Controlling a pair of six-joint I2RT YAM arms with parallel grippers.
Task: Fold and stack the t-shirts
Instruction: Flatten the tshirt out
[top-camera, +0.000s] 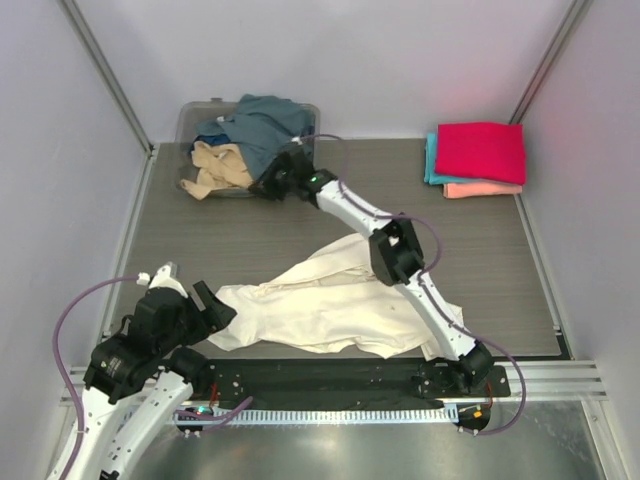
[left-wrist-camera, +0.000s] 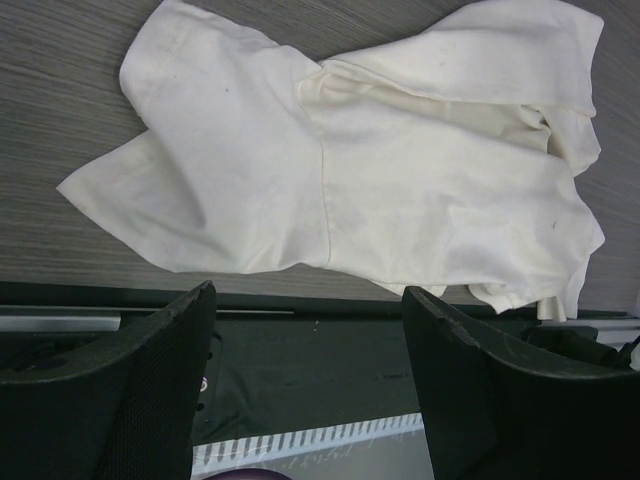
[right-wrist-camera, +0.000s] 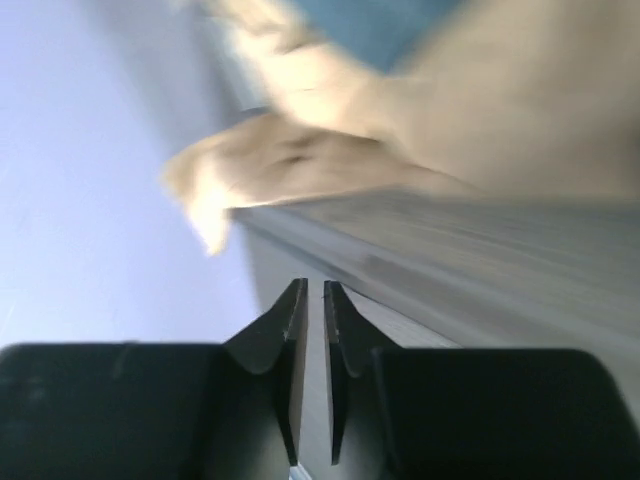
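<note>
Sitting far right, a folded stack (top-camera: 480, 155) is done; the cream shirt (top-camera: 330, 305) lies crumpled, unfolded shirts (top-camera: 255, 130) fill the bin (top-camera: 187, 120). Left tool (left-wrist-camera: 308, 292) stands apart, right tool (right-wrist-camera: 312, 290) together, empty.

The right wrist view was smeared: the tan shirt (right-wrist-camera: 300, 160) and a slate-blue shirt (right-wrist-camera: 380, 20) above it were soft blurs, both cut by the frame's top edge. From above, the right hand (top-camera: 270, 183) was lost against dark cloth at the bin (top-camera: 195, 112) rim, its fingers unreadable. The right arm (top-camera: 400, 255) covered part of the cream shirt (top-camera: 320, 310). The magenta shirt (top-camera: 480, 150) hid all but the edges of the teal shirt (top-camera: 431, 160) and salmon shirt (top-camera: 480, 189)
</note>
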